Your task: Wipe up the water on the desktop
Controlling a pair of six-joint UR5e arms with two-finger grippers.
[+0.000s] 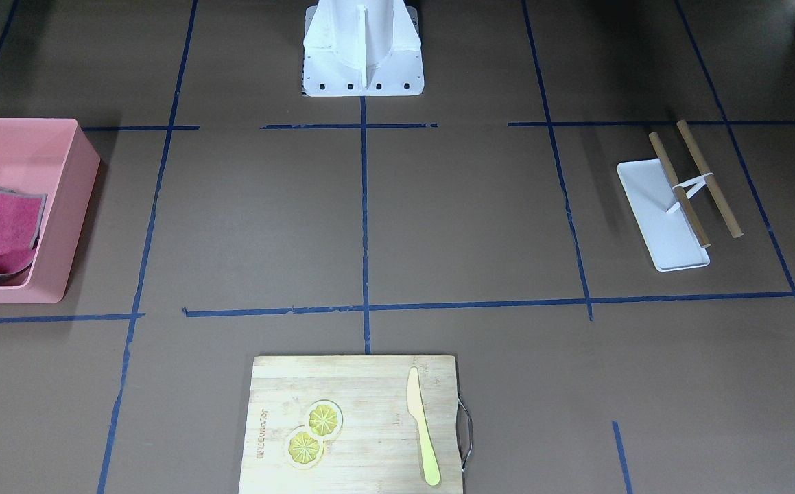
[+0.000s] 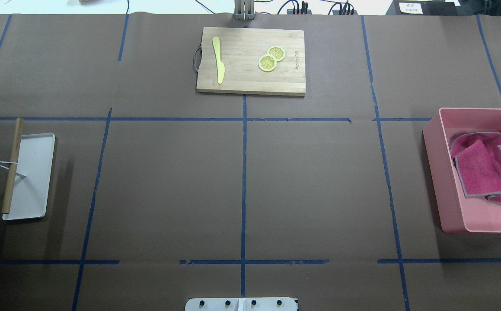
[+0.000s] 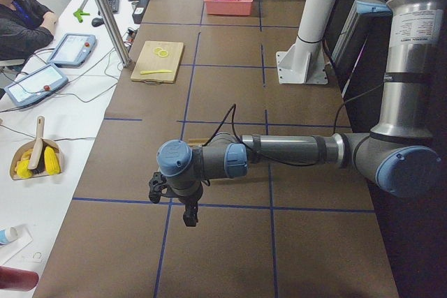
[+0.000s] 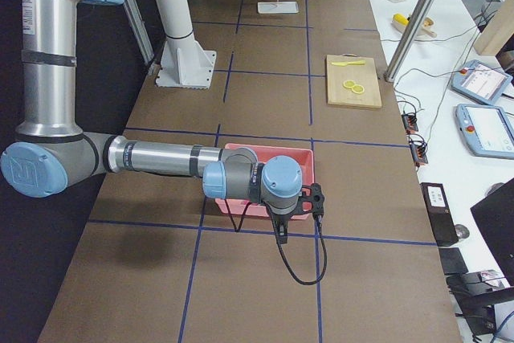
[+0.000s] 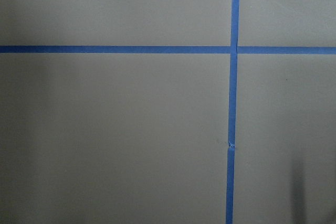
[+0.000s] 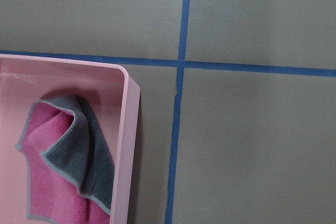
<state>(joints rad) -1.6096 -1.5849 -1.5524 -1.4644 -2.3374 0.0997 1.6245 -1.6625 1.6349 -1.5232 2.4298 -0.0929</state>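
Observation:
The desktop [image 2: 311, 181] is a matte dark-brown surface with blue tape lines; I see no water on it in any view. A pink and grey cloth [image 2: 481, 170] lies crumpled in a pink bin [image 2: 445, 181] on the right side; it also shows in the right wrist view [image 6: 63, 156]. My left gripper [image 3: 189, 215] hangs over bare desktop at the left end. My right gripper [image 4: 280, 234] hovers by the near side of the bin. Both show only in the side views, and they are open.
A bamboo cutting board [image 2: 241, 77] with a yellow knife [image 2: 218, 60] and two lemon slices [image 2: 271, 59] sits at the far middle. A white tray [image 2: 32, 181] with a rack of two wooden rods [image 2: 12, 166] lies at the left. The robot's white base [image 1: 363, 48] stands at the middle of the near edge.

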